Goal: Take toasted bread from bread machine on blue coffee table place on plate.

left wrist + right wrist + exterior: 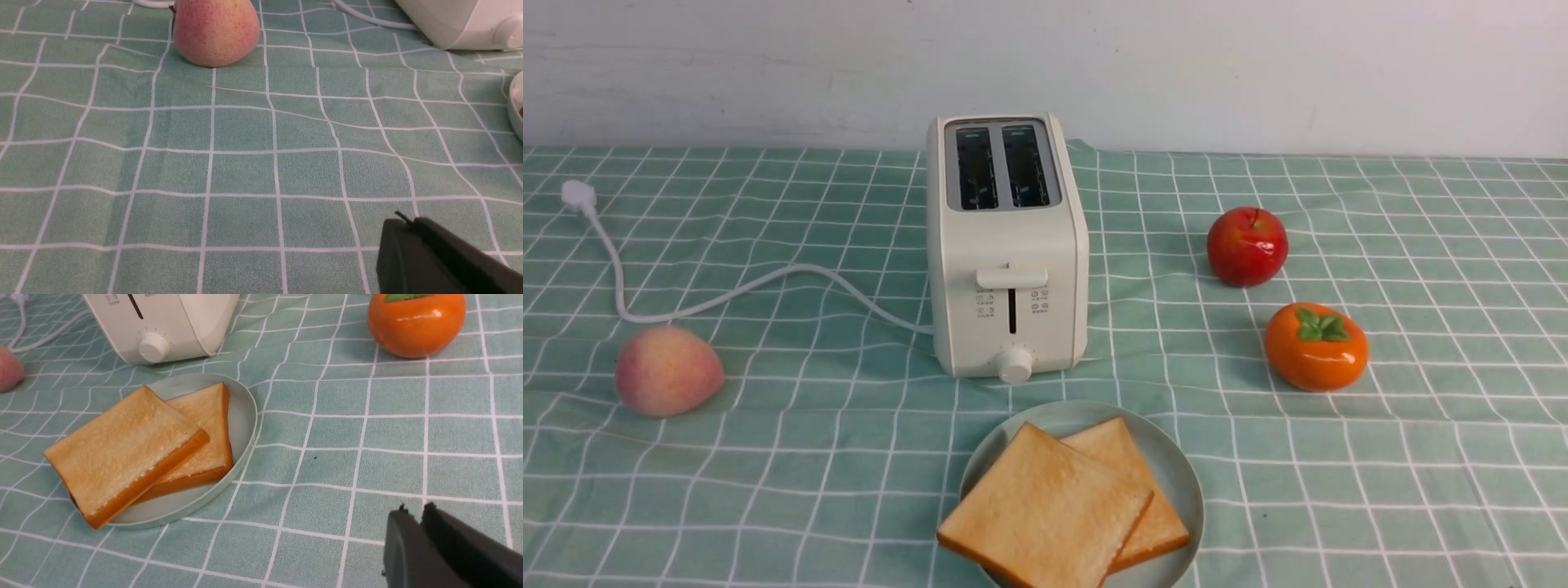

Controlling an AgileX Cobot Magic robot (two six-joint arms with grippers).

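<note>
Toast (1045, 510): two slices are seen lying on the plate, one overlapping the other. The upper slice (122, 451) is laid nearer the left and juts past the plate's rim; the lower slice (204, 428) is partly covered by it.
Plate (1176, 465): it is set on the table just in front of the toaster, near the front edge of the front view. A sliver of its rim (515, 106) is caught in the left wrist view.
Toaster (1006, 245): it is stood upright at mid-table, its two slots seen dark and without bread, lever and knob (1015, 364) turned toward the camera.
Cord (686, 306): it is trailed from the toaster's left side across the cloth to a plug (578, 196) lying at far left.
Table (1421, 490): it is covered by wrinkled green cloth with a white grid.
Peach (667, 370): it is placed left of the toaster, near the cord.
Apple (1247, 246): it is placed right of the toaster.
Persimmon (1316, 346): it is placed just in front of the apple, apart from it.
Left gripper (404, 220): its jaws are seen pressed together on nothing, above bare cloth, well apart from the peach.
Right gripper (413, 509): its jaws are seen parted by a narrow slit with nothing between them, over bare cloth to the right of the plate.
</note>
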